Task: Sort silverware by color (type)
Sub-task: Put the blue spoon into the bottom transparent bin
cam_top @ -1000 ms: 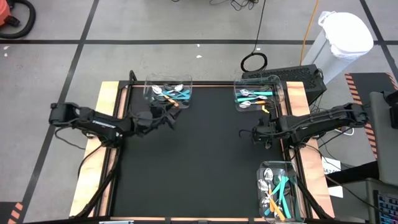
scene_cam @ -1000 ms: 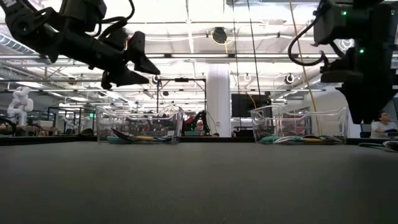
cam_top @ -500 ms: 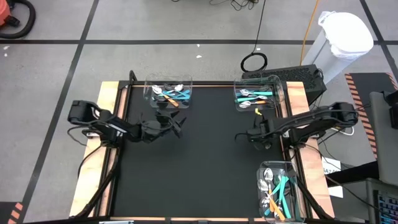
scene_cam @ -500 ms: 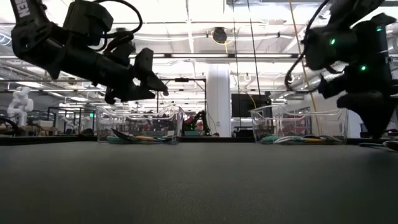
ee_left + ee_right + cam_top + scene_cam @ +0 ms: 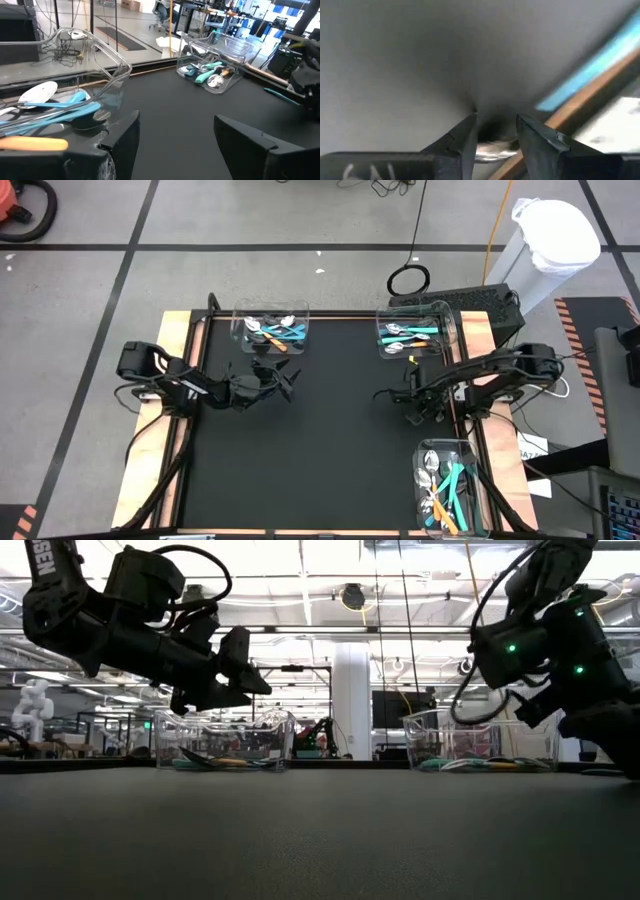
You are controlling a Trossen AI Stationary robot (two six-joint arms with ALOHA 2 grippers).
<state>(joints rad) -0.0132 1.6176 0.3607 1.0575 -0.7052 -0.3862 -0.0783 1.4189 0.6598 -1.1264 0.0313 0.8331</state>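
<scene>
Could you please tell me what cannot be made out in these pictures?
- Silvery thing at the right gripper: right wrist view, blur hides what it is.
- Silverware in the bottom-right bin: high view, too small and overlapping to count.

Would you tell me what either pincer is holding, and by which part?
Right pincer holds nothing; left pincer holds nothing.
</scene>
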